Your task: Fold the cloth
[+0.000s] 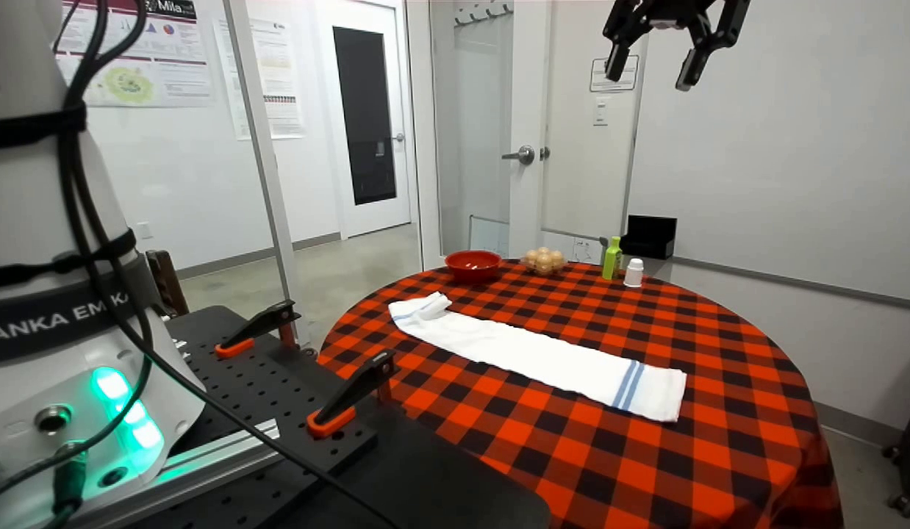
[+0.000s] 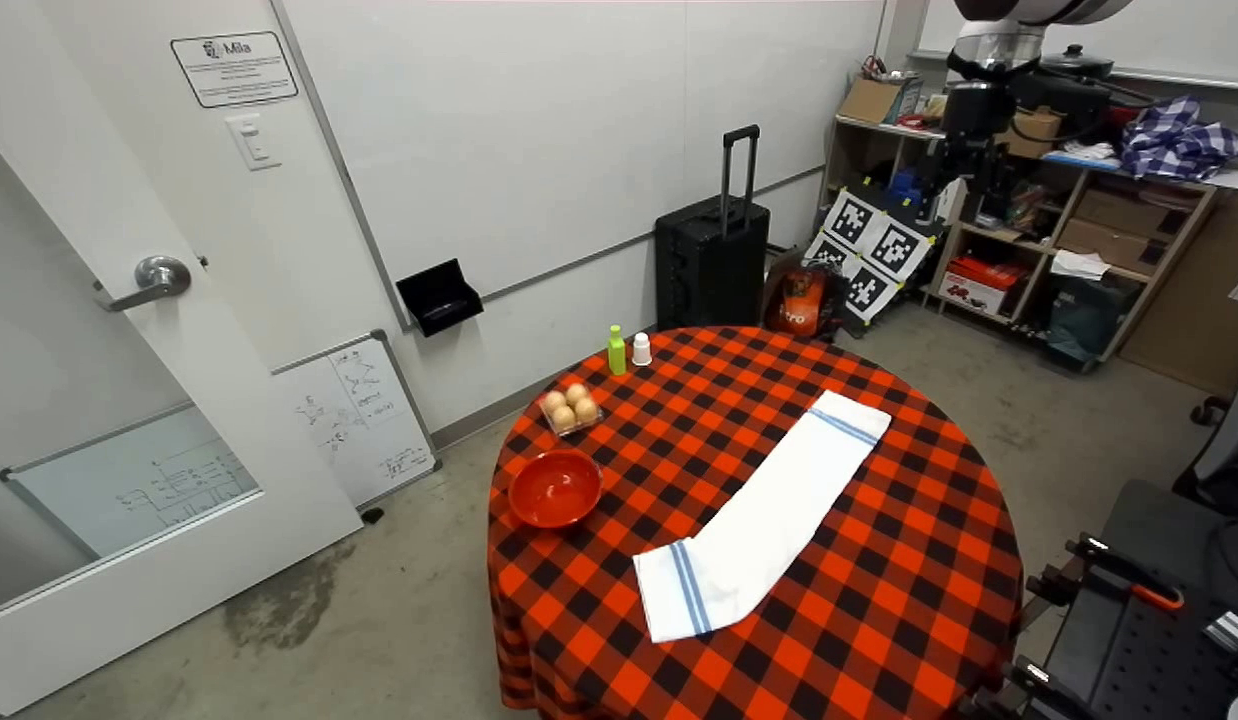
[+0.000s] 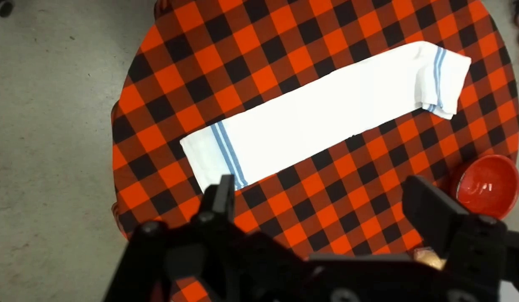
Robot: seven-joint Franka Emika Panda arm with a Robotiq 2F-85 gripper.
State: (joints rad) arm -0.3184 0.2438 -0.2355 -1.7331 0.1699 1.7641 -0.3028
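Observation:
The cloth (image 1: pixel 528 353) lies as a long white strip on the checkered tablecloth, and both exterior views show it whole. Blue stripes cross it near each end. In the wrist view the cloth (image 3: pixel 318 113) runs diagonally, and its far right end is creased and bent over at an angle. My gripper (image 1: pixel 651 72) hangs high above the table, well apart from the cloth. The wrist view shows the gripper (image 3: pixel 320 182) with its fingers spread wide and nothing between them; one finger (image 3: pixel 223 199) covers a small corner of the cloth's striped end from sight.
On the table's far side stand a red bowl (image 2: pixel 556 490), a clear pack of eggs (image 2: pixel 571 408), a green bottle (image 2: pixel 617 352) and a small white bottle (image 2: pixel 641 350). Clamps (image 1: pixel 356 393) rise from the black bench beside the robot's base.

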